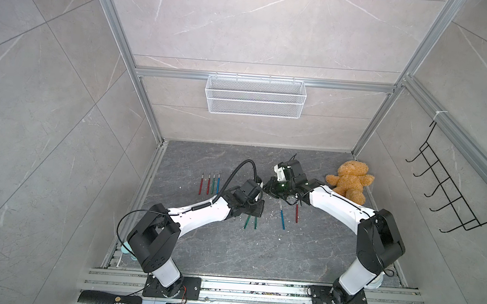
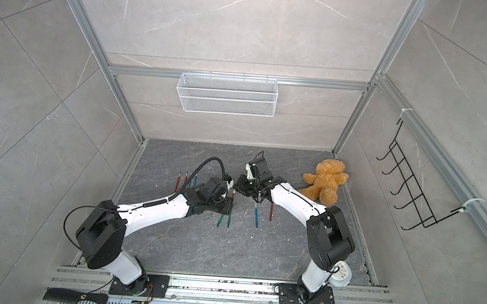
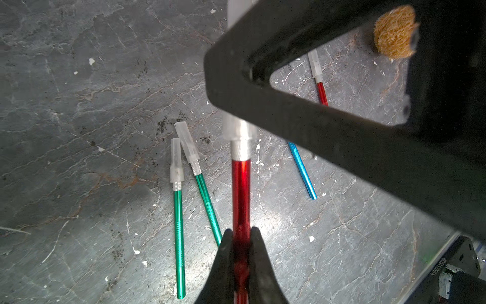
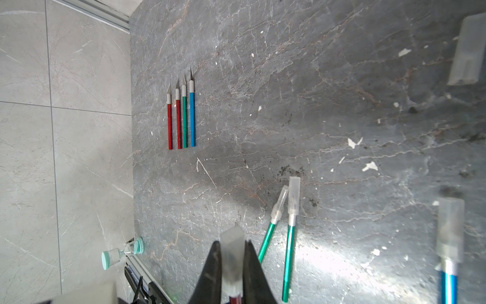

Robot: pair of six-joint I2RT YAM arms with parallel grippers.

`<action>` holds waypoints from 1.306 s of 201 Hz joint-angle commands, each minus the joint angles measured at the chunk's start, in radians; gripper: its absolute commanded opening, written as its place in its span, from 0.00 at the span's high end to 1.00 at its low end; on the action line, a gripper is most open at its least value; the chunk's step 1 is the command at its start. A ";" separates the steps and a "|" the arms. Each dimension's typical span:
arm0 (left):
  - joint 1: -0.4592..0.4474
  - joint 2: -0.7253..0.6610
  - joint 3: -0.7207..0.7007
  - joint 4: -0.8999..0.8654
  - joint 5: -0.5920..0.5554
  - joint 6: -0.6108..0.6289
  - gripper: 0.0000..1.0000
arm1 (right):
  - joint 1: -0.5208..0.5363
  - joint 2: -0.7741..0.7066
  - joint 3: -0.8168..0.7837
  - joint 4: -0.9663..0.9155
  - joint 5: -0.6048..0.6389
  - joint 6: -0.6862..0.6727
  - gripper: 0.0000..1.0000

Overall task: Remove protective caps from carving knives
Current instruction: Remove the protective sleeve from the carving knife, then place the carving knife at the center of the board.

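In both top views the two arms meet over the middle of the dark stone table (image 1: 230, 245). The left gripper (image 1: 260, 203) and the right gripper (image 1: 269, 190) sit tip to tip. In a top view a short stretch of the held red knife (image 2: 233, 195) shows between them. Left of centre lies a row of four bare knives (image 1: 210, 184). Below the grippers lie two green knives (image 1: 250, 222), a blue knife (image 1: 281, 217) and a second red knife (image 1: 296, 213). A teddy bear (image 1: 349, 180) sits at the right of the table, and a wire basket (image 1: 255, 96) hangs on the back wall.

In the left wrist view, the left gripper's fingers (image 3: 226, 244) are clamped on the held red knife's handle at bottom centre. The knife runs up the frame, and the translucent cap (image 3: 238, 130) on its tip passes under the right gripper's black frame in the upper right. The two green knives, both capped, lie left of centre. The blue knife and the capped second red knife show at the right, partly hidden.

In the right wrist view, the right gripper's fingers (image 4: 210, 263) pinch the cap at bottom centre, with a sliver of red handle beneath it. The four bare knives lie side by side at upper left of centre, blades exposed. The capped green pair lies just right of the fingers. The capped blue knife is blurred at lower right.
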 commanded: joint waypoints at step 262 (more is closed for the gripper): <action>0.293 -0.002 0.191 -0.429 -0.109 -0.019 1.00 | -0.068 -0.250 -0.206 0.078 0.074 -0.102 1.00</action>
